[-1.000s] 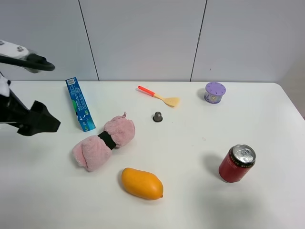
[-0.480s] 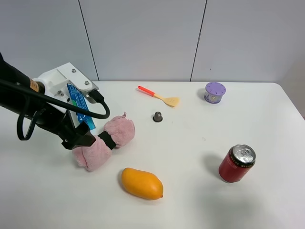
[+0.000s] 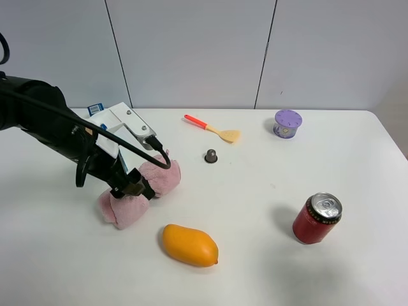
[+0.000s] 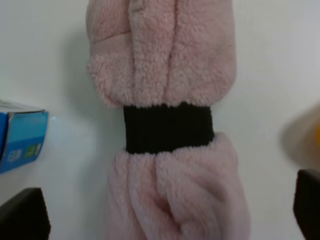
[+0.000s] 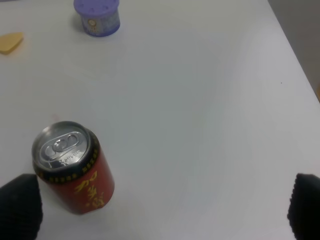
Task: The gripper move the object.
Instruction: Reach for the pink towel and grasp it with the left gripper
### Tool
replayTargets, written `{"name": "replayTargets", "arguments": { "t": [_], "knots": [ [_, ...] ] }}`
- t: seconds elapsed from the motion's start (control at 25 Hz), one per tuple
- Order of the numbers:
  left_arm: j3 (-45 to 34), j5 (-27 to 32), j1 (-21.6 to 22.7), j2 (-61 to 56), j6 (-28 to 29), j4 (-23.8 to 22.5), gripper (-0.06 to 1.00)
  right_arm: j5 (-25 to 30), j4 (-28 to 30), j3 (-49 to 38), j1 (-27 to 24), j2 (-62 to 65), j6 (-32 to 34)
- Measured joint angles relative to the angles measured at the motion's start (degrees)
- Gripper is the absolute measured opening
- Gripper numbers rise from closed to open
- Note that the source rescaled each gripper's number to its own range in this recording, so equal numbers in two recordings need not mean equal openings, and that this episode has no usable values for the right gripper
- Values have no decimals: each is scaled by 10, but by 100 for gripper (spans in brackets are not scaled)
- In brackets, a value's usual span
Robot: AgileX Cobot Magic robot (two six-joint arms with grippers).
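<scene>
The pink towel [image 3: 164,176], rolled and cinched by a black band [image 4: 168,127], lies left of the table's centre. My left gripper [image 3: 132,187] hangs over the towel's middle and partly hides the band in the high view. In the left wrist view the left gripper [image 4: 165,212] is open, its black fingertips [image 4: 22,217] wide apart on either side of the towel [image 4: 165,65], not touching it. My right gripper [image 5: 162,207] is open and empty above the table beside the red can; it does not show in the high view.
An orange mango [image 3: 189,245] lies just in front of the towel. A blue box [image 4: 20,135] sits beside the towel, mostly hidden by my left arm. A red soda can [image 3: 317,218] stands right. A spatula [image 3: 213,129], a small dark cap [image 3: 211,155] and a purple tub [image 3: 287,123] are further back.
My left arm has swung in from the table's left edge and now holds its open gripper over the towel's middle. The towel and the other things have not moved.
</scene>
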State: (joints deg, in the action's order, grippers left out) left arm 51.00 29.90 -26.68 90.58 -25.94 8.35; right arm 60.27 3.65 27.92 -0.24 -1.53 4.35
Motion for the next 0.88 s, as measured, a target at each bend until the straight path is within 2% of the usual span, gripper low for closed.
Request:
{"name": "replayTargets", "arguments": {
  "t": [0.36, 0.88],
  "knots": [
    [0, -91, -12, 74, -1, 18, 100, 0, 0, 0, 0, 0, 0],
    [0, -140, -13, 151, -1, 27, 100, 0, 0, 0, 0, 0, 0]
  ]
}}
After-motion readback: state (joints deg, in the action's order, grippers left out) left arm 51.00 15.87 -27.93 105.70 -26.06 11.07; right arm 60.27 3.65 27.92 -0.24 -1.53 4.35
